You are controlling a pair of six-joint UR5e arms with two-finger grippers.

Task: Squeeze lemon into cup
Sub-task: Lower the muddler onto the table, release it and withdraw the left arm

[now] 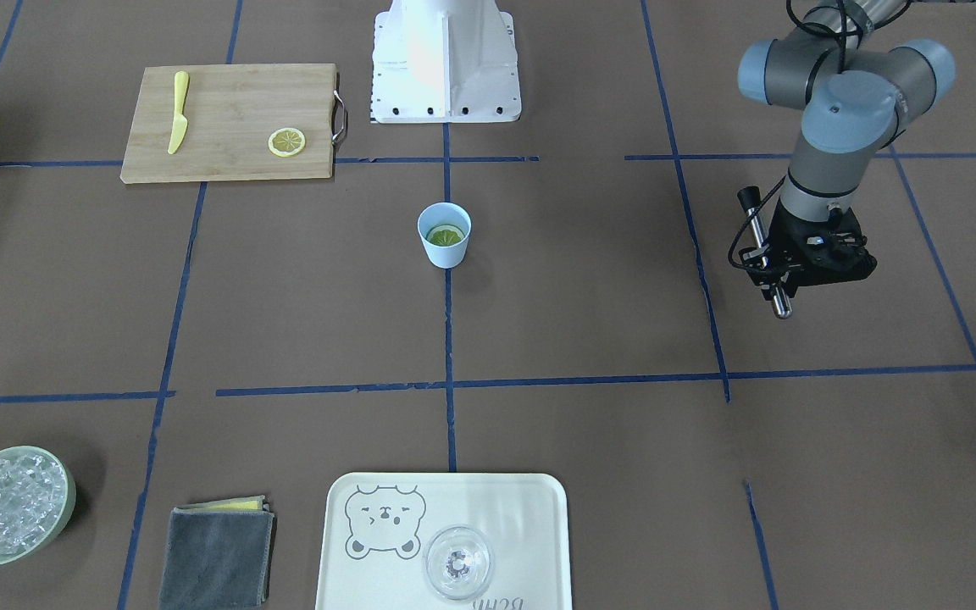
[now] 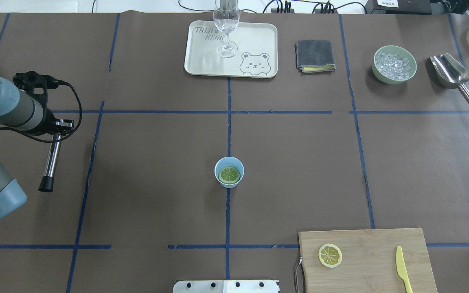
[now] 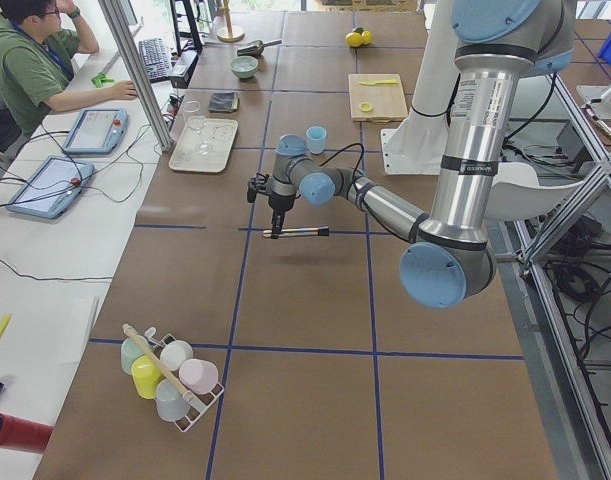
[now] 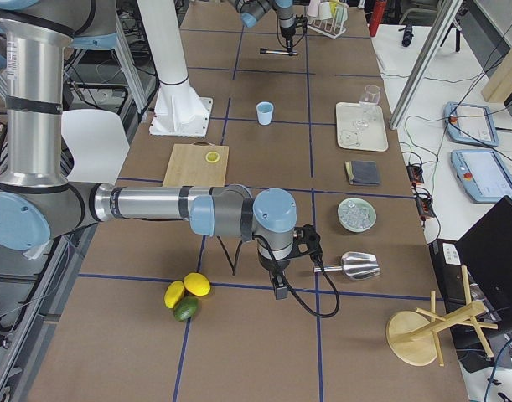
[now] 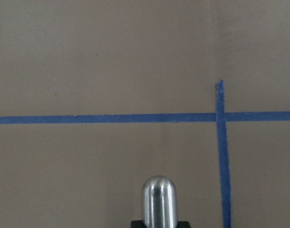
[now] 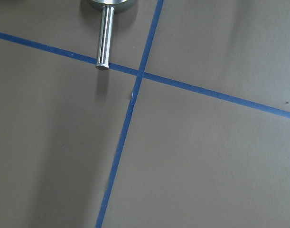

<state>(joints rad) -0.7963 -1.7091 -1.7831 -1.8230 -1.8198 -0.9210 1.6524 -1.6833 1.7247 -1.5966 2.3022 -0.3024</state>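
left end effector (image 2: 60, 125) gripping rod (image 2: 51, 165), far from lemon (image 2: 229, 174) in cup (image 1: 446, 253)

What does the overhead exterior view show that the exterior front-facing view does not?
Only the overhead view shows the metal scoop beside the bowl of ice. Only the front-facing view shows the upright column of the white robot base. Both show the light blue cup with a lemon slice inside, the cutting board with a second slice and the yellow knife, and the left gripper holding a metal rod.
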